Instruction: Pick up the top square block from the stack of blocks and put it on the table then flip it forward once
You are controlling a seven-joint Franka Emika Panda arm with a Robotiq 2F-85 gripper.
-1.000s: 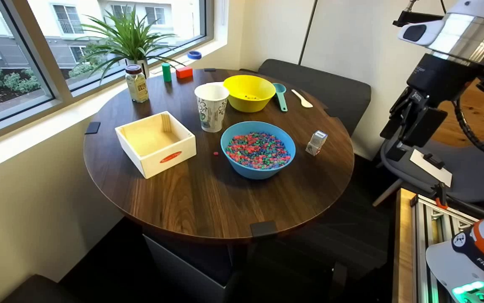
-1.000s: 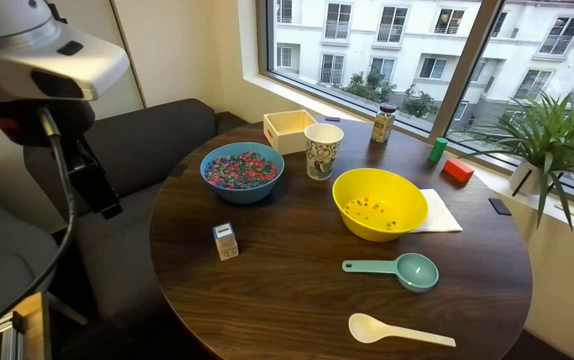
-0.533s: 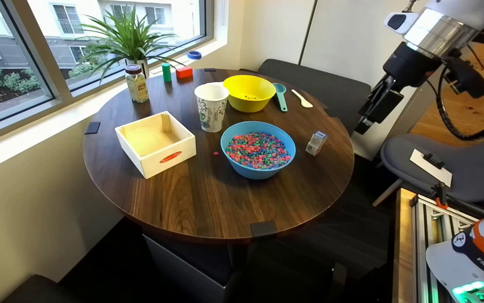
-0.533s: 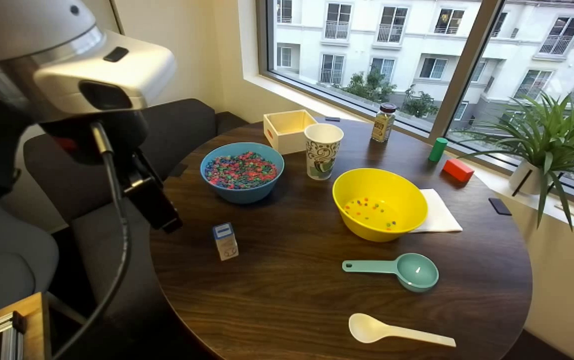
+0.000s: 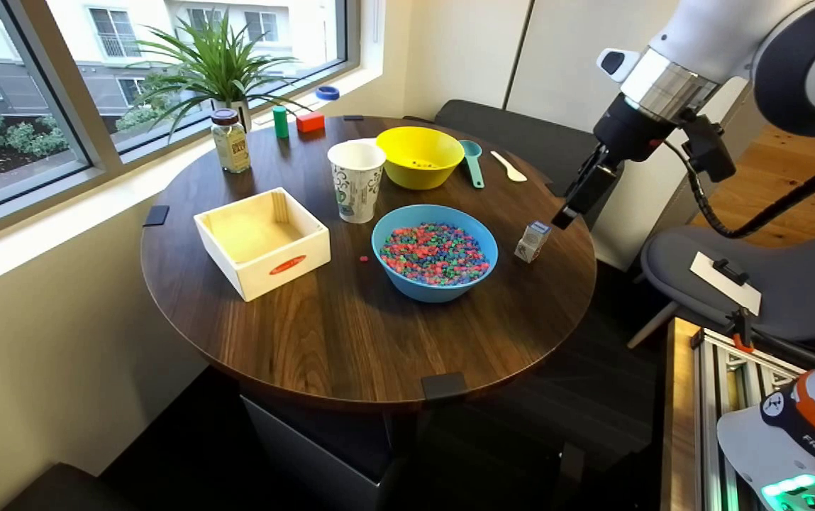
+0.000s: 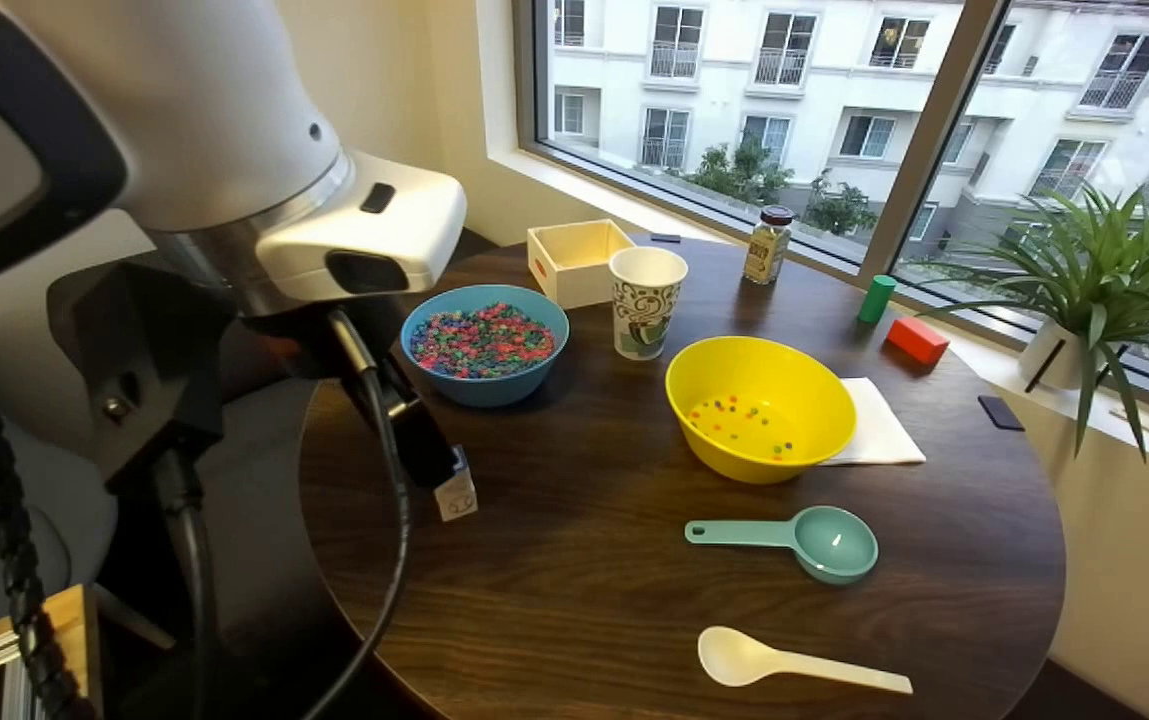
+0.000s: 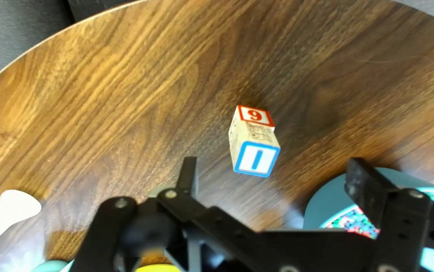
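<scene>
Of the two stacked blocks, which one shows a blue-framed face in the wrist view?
The top square block: its upward face has a blue border around a single blue stroke. The lower block shows a red-framed numeral instead.

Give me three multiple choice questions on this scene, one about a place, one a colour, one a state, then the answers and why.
1. Where does the stack of blocks stand?
A. In the wooden box
B. On the table
C. In the yellow bowl

2. What colour frames the upward face of the top square block?
A. Blue
B. Red
C. Green

3. How is the gripper?
A. Shut on a block
B. Shut, empty
C. Open, empty

1 B: both exterior views show it there.
2 A: the wrist view shows a blue border.
3 C: its fingers stand wide apart in the wrist view, neither touching the stack.
</scene>
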